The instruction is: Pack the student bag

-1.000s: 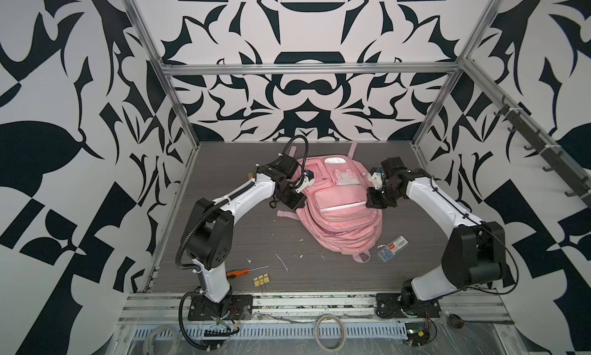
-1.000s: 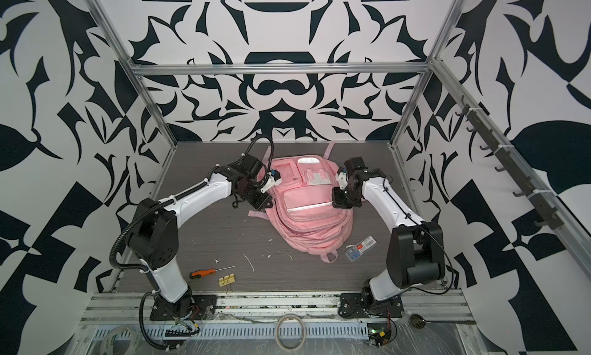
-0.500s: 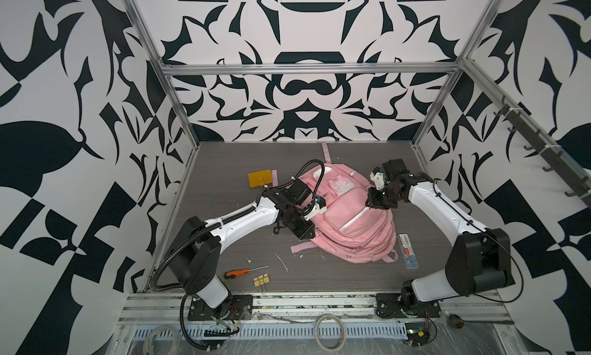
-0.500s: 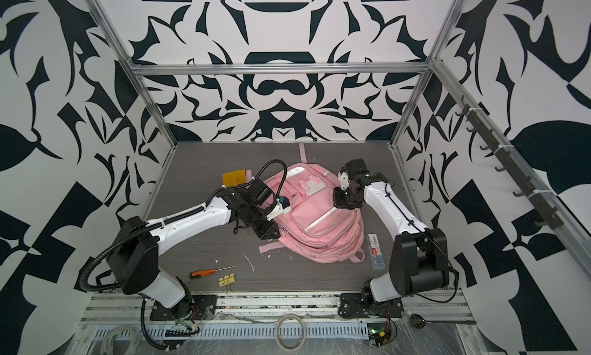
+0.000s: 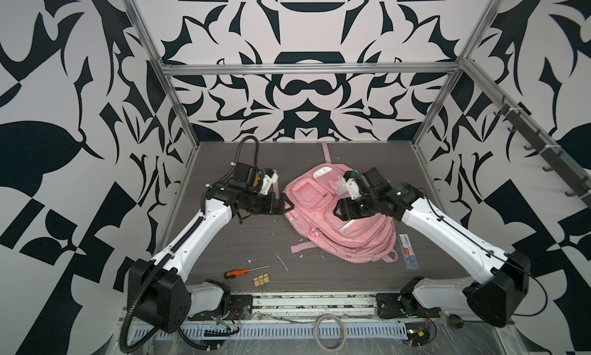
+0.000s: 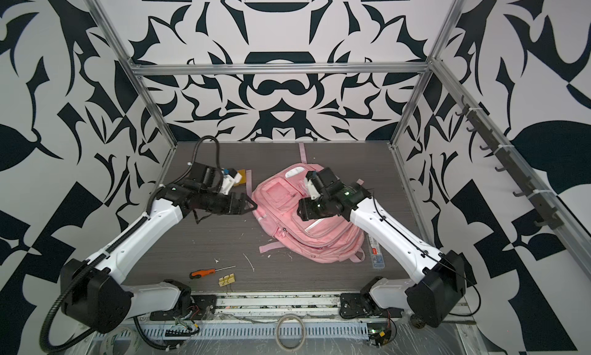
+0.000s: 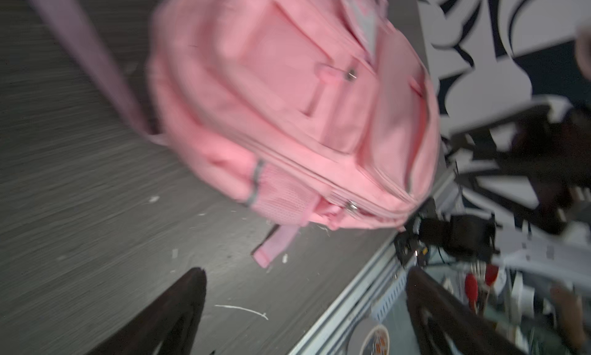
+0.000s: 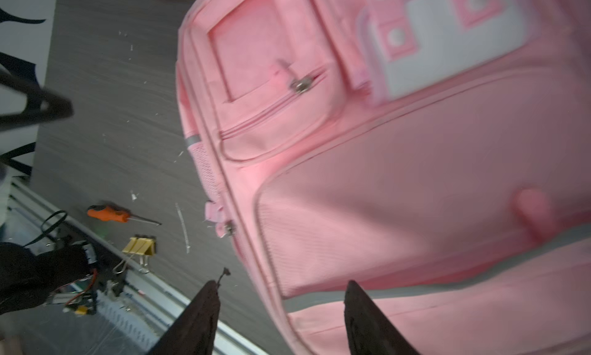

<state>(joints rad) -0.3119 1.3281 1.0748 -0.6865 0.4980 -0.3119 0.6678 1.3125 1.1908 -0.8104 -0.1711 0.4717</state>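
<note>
Student bag: large soft pink fabric backpack lying flat, zip pockets up, on the dark grey wood-grain table. Left gripper: arm stretched out low from its base, wrist tilted down, jaws spread wide and empty; the bag's side lies just ahead of the tips, clear of them in the left wrist view. Right gripper: arm reaching inward, wrist bent down, jaws parted and empty, the bag's front directly beneath them. Orange-handled screwdriver and yellow binder clips: near the table's front edge.
</note>
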